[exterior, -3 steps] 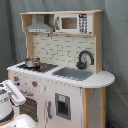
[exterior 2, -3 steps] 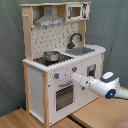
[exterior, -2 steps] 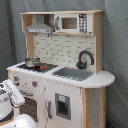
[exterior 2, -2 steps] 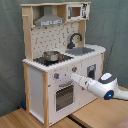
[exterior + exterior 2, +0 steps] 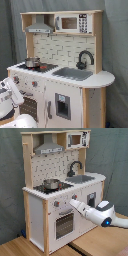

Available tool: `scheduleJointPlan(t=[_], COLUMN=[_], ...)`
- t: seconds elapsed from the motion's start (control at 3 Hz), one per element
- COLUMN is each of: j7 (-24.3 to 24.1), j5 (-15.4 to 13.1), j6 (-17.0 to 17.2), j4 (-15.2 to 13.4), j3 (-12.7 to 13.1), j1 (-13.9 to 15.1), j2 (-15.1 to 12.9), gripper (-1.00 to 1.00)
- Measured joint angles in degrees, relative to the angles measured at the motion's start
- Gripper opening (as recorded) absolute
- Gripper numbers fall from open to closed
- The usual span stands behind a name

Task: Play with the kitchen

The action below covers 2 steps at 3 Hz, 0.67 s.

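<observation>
The kitchen [image 5: 65,100] is a tall white and light-wood toy with a grey hood [image 5: 40,26], a black faucet [image 5: 85,57], a sink [image 5: 74,74] and a stove holding a small metal pot [image 5: 32,62]. In the second exterior view, the white arm reaches in from the second exterior view's right. Its gripper [image 5: 72,203] is at the kitchen's [image 5: 37,218] front panel, between two knobs [image 5: 56,204] and just above the oven door [image 5: 64,224]. In the first exterior view the gripper [image 5: 15,92] shows at the lower left, close to the front panel.
A toy microwave [image 5: 75,22] sits on the top shelf beside the hood. A grey curtain [image 5: 10,178] hangs behind the kitchen. The kitchen stands on a wooden surface [image 5: 20,248]. The arm's white body [image 5: 105,215] crosses in front of the lower right cabinet.
In the second exterior view the gripper has moved slightly left and down, closer to the front panel above the oven door. The kitchen has not moved.
</observation>
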State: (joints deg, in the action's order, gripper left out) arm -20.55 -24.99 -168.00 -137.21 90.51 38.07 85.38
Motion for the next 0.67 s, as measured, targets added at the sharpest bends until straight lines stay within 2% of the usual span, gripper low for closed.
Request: scheduleJointPlan(t=[0.67], j7=[-11.8], j5=[0.0], j6=[-3.0], j4=[0.3], j3=[0.0], j1=[1.8], j2=[0.1], gripper=[1.0])
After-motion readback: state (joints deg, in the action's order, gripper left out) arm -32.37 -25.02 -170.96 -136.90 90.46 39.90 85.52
